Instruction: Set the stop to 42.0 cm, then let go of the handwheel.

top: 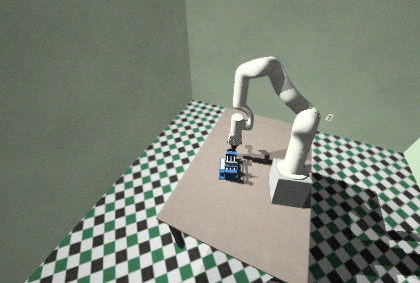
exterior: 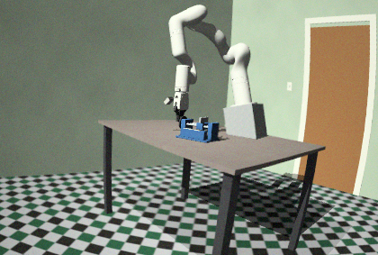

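A small blue stop fixture [top: 229,166] with silver rails sits on the table; it also shows in the exterior view [exterior: 197,131]. Its handwheel is at the end nearest the arm's wrist and is too small to make out clearly. My gripper [top: 232,148] points straight down at that end of the fixture and is shut on the handwheel; in the exterior view the gripper [exterior: 179,116] meets the fixture's left end. The stop's position along the rails cannot be read.
The arm's grey base block [top: 290,186] stands on the table to the right of the fixture. The table [exterior: 211,143] has dark legs on a checkered floor. A brown door [exterior: 337,101] is at the right wall.
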### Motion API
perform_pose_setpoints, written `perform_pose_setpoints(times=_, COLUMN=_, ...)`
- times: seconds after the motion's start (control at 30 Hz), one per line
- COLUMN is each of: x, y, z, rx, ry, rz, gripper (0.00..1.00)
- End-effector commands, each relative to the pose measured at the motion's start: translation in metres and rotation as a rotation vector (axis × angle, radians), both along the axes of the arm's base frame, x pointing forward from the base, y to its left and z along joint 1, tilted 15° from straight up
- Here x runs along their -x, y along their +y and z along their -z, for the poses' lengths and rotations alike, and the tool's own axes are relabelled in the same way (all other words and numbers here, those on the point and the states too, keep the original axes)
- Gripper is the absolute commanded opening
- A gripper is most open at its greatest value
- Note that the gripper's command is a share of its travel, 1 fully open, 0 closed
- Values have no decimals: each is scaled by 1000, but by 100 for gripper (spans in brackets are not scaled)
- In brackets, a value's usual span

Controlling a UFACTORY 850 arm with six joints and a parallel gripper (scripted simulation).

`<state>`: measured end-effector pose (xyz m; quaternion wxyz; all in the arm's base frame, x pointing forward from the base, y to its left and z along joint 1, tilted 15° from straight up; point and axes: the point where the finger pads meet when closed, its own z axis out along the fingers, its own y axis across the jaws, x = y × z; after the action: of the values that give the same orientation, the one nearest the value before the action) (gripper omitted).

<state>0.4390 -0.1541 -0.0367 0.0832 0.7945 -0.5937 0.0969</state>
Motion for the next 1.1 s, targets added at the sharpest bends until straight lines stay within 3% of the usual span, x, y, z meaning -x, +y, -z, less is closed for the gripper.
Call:
perform_pose_setpoints(times=0.0, x=-1, y=0, z=-1, rx=0, ry=-1, rz=0, gripper=6)
perform_pose_setpoints(times=1.07, x=-4, y=2, z=-3, rx=0, ry=-1, rz=0, gripper=6)
